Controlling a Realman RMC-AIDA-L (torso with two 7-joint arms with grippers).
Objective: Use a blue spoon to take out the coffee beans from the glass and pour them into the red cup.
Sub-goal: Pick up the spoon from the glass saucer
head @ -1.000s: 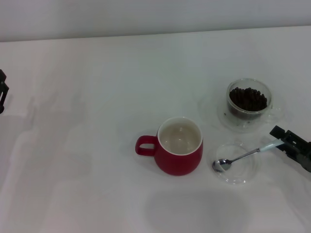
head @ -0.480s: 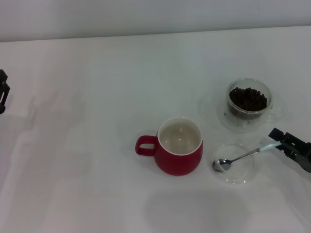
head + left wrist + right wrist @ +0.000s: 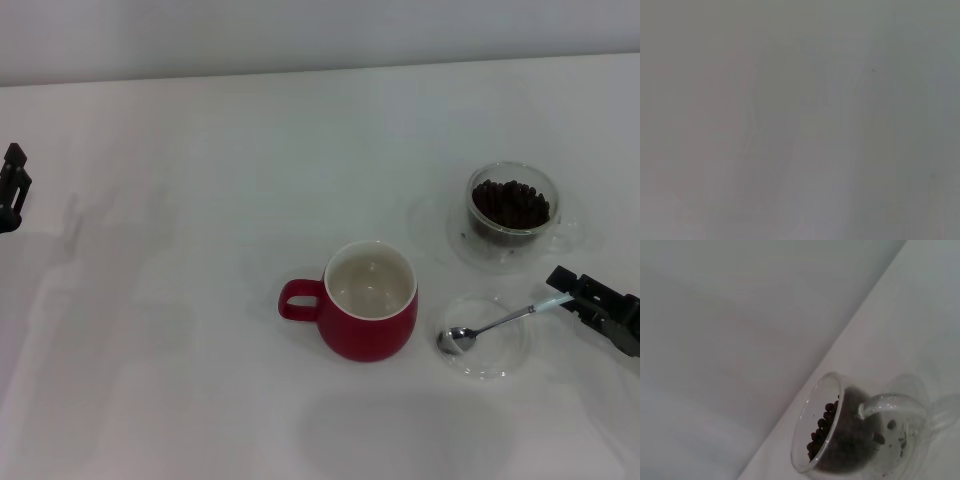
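White bench [image 3: 200,330], red cup [image 3: 370,300] near centre, glass [image 3: 511,213] w/ coffee beans [image 3: 510,203] far right, flat clear dish [image 3: 487,338], maybe a lid, just beside cup

R gripper [image 3: 566,287] crept further along blue spoon [image 3: 497,322] handle.

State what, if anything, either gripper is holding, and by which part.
Cannot be told: the right gripper sits at the blue spoon's handle end, its bowl still in the clear dish. The left gripper holds nothing.

Right gripper [image 3: 562,284]: black, blocky, angular segments, stepped outline, matte finish. Left gripper [image 3: 12,187]: black, small, jagged silhouette, partly cut off at frame edge.
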